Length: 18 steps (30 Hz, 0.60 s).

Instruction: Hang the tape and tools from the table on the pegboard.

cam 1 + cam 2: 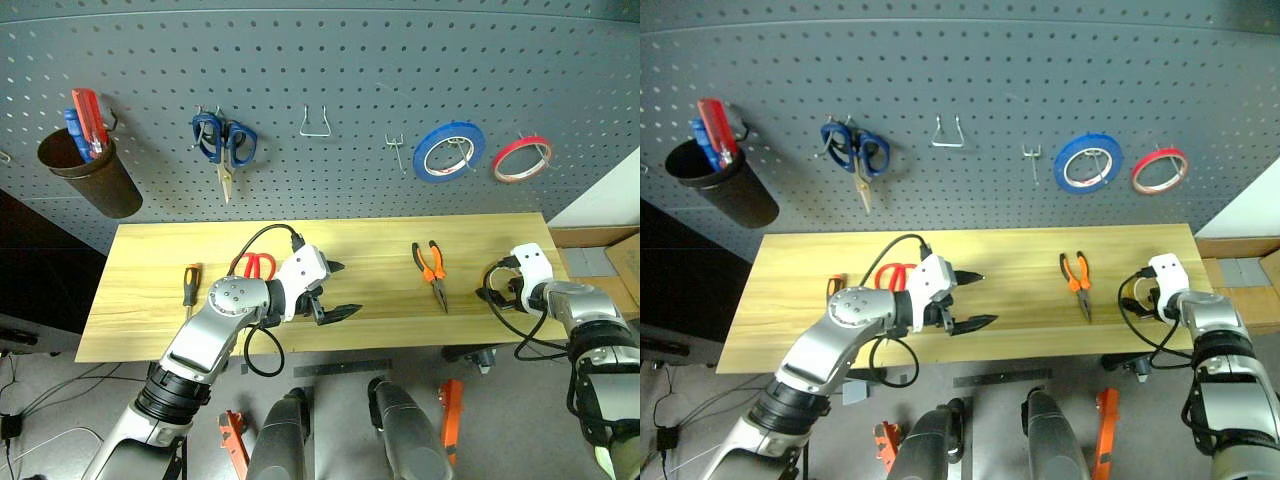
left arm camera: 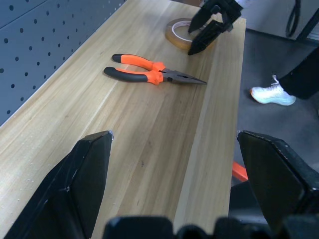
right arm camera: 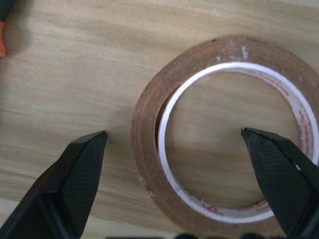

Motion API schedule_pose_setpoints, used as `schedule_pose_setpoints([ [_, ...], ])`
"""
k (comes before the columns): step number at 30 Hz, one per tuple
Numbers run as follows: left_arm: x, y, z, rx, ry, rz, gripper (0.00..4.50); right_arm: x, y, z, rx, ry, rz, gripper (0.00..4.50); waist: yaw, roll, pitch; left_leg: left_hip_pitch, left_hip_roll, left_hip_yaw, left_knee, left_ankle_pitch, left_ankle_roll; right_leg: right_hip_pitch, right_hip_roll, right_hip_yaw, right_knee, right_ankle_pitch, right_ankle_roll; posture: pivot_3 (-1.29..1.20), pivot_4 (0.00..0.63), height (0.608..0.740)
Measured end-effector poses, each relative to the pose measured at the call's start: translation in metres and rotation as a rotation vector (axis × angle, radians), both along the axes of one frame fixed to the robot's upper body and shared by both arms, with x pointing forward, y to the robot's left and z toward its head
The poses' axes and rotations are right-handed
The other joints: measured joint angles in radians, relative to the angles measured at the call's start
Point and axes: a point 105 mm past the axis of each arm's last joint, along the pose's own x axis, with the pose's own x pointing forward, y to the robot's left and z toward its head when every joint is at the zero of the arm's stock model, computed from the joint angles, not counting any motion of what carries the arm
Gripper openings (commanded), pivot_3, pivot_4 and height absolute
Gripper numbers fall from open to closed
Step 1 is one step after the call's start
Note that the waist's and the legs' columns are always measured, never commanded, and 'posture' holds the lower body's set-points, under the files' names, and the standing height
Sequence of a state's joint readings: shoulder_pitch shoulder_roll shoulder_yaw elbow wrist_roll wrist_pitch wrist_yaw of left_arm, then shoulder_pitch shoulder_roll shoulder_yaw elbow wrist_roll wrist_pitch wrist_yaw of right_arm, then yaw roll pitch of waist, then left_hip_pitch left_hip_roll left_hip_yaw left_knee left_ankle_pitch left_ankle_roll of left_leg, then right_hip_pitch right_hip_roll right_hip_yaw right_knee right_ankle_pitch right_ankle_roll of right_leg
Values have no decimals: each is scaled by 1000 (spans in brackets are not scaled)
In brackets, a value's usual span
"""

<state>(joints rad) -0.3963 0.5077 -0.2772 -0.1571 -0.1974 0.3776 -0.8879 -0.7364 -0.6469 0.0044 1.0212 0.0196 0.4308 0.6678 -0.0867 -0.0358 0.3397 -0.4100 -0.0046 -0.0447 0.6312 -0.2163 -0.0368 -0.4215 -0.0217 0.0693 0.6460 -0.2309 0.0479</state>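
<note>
The tan tape lies flat near the right end of the wooden table. My right gripper is open just above it, one finger outside the ring and the other over its hole. The left wrist view also shows the tape under that gripper. My left gripper hangs open and empty over the table's middle, pointing right. The orange-and-black pliers lie between the two grippers. The red scissors are partly hidden behind my left arm, and the screwdriver lies left of them. The pegboard rises behind the table.
On the pegboard hang blue scissors, a blue tape ring, a red tape ring and a brown cup of tools. Two hooks are bare. A person's shoe stands beyond the table's front edge.
</note>
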Motion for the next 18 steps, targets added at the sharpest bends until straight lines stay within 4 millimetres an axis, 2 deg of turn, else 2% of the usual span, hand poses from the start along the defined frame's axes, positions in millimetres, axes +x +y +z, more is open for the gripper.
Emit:
schedule_pose_setpoints([
  [10, -7, 2, -5, 12, 22, -45, 4305, 1, 9, -8, -65, 31, 84, 208, 0, -10, 0, 1, 0, -2, 2, 0, 0, 2, 0, -1, 0, 0, 3, -100, 356, 740],
  [15, -6, 4, -3, -9, 24, -34, 4305, -2, 9, -9, -92, -6, 90, 130, 1, -12, -1, 0, 0, -3, 5, 0, 0, 3, 0, -2, 0, 1, 6, -117, 350, 740],
  [18, -3, 10, 2, -43, 20, -3, 4305, -13, 10, -8, -89, -20, 103, 130, 3, -12, -1, -3, 1, -5, 5, 0, 0, 0, 0, -3, 0, 1, 6, -130, 346, 740],
])
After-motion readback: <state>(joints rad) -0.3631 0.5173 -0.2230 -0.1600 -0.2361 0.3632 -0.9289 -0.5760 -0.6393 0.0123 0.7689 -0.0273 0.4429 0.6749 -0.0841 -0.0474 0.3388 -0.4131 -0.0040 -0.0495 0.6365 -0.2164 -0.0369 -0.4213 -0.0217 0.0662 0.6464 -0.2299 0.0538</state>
